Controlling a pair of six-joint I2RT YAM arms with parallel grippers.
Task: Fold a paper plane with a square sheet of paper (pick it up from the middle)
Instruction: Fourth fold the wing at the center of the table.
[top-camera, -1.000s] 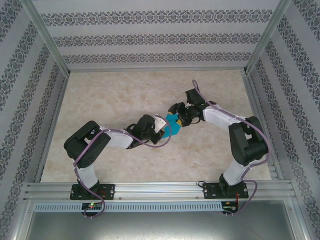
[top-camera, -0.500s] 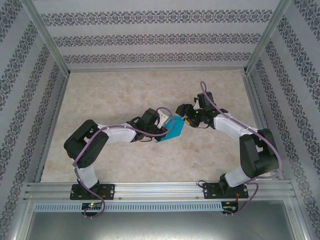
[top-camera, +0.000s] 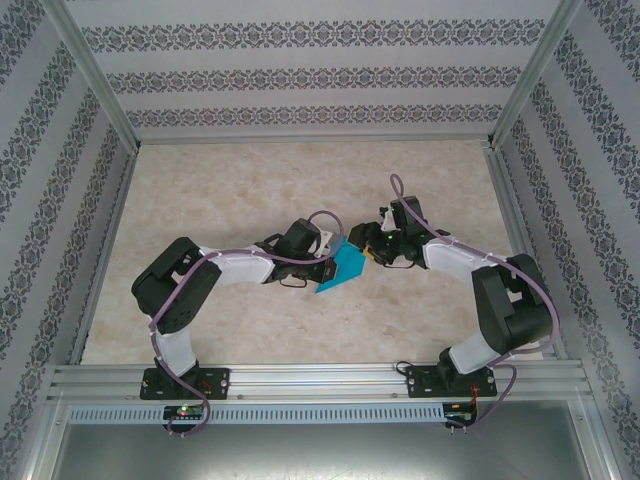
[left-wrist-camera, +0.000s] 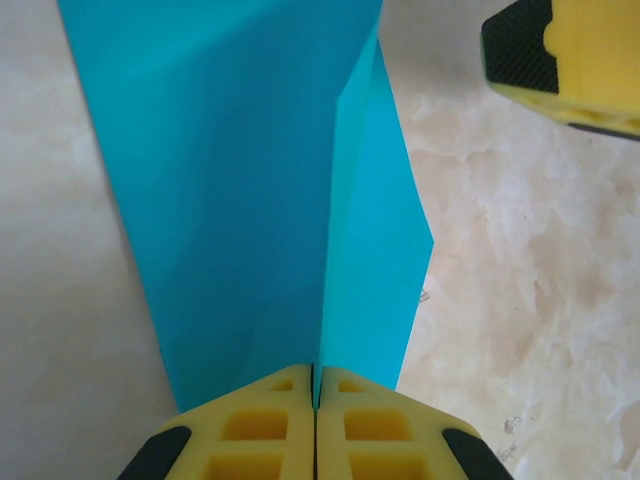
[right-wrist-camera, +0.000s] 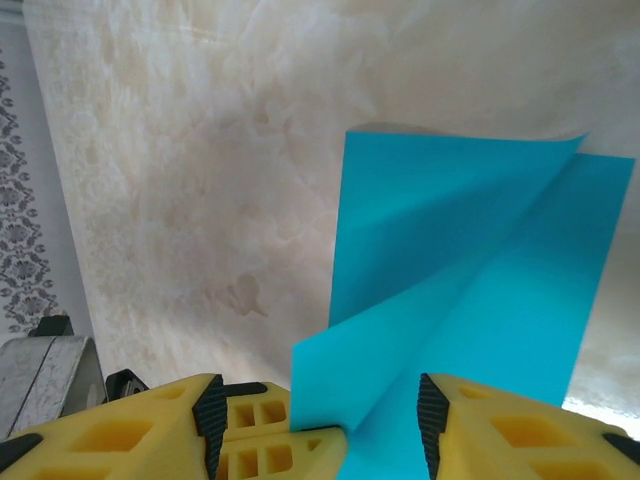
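Observation:
The teal-blue sheet of paper (top-camera: 342, 266) is folded along a centre crease and held off the marbled table (top-camera: 230, 190) near its middle. My left gripper (top-camera: 328, 252) is shut on the paper's near edge, and in the left wrist view its yellow fingertips (left-wrist-camera: 315, 372) pinch the crease while two layers (left-wrist-camera: 250, 200) fan away. My right gripper (top-camera: 368, 246) sits just right of the paper, open. In the right wrist view its jaws (right-wrist-camera: 320, 415) stand wide on either side of a paper corner (right-wrist-camera: 470, 260), not touching it. One right finger (left-wrist-camera: 560, 60) shows beyond the paper.
Patterned walls (top-camera: 320, 70) enclose the table on three sides. An aluminium rail (top-camera: 320, 380) runs along the near edge by both arm bases. Bare tabletop lies behind and to the left of the grippers.
The left gripper carried the paper slightly to the right. The right gripper let go, drew back to the right, then came in close to the paper again, open.

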